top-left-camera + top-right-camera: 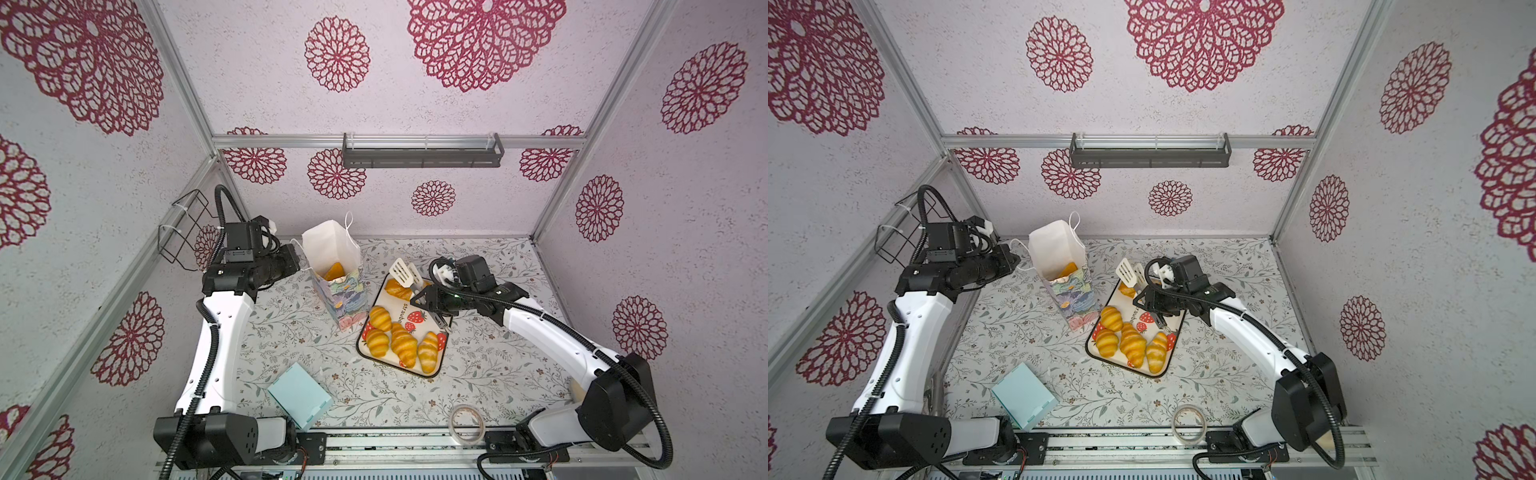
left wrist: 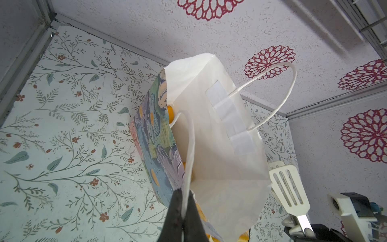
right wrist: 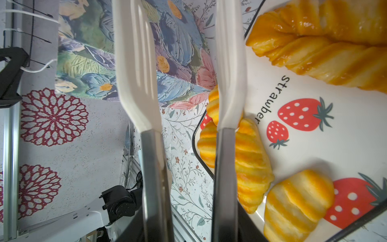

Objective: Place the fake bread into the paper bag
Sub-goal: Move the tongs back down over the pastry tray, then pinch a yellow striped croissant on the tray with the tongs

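A: Start at the front. Which bread lies closest?

B: Four croissants (image 1: pixel 403 345), glossy and golden with orange stripes, crowd the strawberry tray (image 3: pixel 303 155). They sit on the base side of the right gripper (image 1: pixel 420 297) and lower than it.

A: And that gripper?

B: Its jaws are partly closed around a pair of tongs (image 1: pixel 401 271), clamping the grey metal arms. The white slotted tips stand apart and reach ahead of it toward the bag.

A: Anything else on the tray?

B: A longer twisted loaf (image 1: pixel 398 289), deeper amber and very shiny, lies at the tray's far end. It is just beside the gripper and off to one side of the tong arms, not between them.

A: Where is the bag?

B: The paper bag (image 1: pixel 345 299) stands just past the tray's far corner, between the two grippers, with its mouth open. It is white inside, with blue, pink and purple painted flowers outside.

A: And the left gripper?

B: The left gripper (image 2: pixel 184 201) is fully closed on the bag's near cord handle (image 2: pixel 190 150), beside the mouth on the side away from the tray. The far handle arcs upward.

A: Any bread inside?

B: One orange piece (image 1: pixel 332 272) shows low against the white wall — deeper in than the left gripper's hold.
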Robot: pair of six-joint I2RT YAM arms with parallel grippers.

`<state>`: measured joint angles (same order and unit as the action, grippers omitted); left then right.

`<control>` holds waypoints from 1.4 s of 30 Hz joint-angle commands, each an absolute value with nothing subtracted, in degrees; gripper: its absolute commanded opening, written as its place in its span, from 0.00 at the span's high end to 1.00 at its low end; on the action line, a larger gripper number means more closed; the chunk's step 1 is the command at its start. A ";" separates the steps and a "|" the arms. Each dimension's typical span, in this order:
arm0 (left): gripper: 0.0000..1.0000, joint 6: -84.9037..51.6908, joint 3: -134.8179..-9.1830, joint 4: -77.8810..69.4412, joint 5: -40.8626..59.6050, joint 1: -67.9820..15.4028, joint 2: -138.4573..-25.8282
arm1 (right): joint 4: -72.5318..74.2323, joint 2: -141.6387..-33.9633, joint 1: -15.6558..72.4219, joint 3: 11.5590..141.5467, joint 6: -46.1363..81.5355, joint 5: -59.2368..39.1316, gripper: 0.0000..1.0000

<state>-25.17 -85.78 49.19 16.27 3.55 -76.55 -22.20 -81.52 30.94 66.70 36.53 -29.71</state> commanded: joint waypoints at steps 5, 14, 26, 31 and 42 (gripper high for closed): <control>1.00 -25.41 -86.64 49.05 17.06 4.05 -77.34 | -27.27 -82.21 32.80 68.55 30.69 -24.87 0.53; 1.00 -25.32 -86.39 49.01 16.86 4.04 -77.26 | -29.48 -84.89 36.32 68.80 28.67 -21.42 0.52; 1.00 -25.31 -86.04 49.03 16.84 4.04 -77.24 | -30.73 -88.56 39.79 69.50 27.16 -17.94 0.47; 1.00 -25.20 -85.95 48.96 16.71 4.04 -77.26 | -31.21 -90.36 41.10 70.52 26.68 -16.46 0.46; 1.00 -25.04 -85.43 48.91 16.66 4.05 -76.90 | -31.64 -95.15 43.37 72.90 25.58 -15.65 0.41</control>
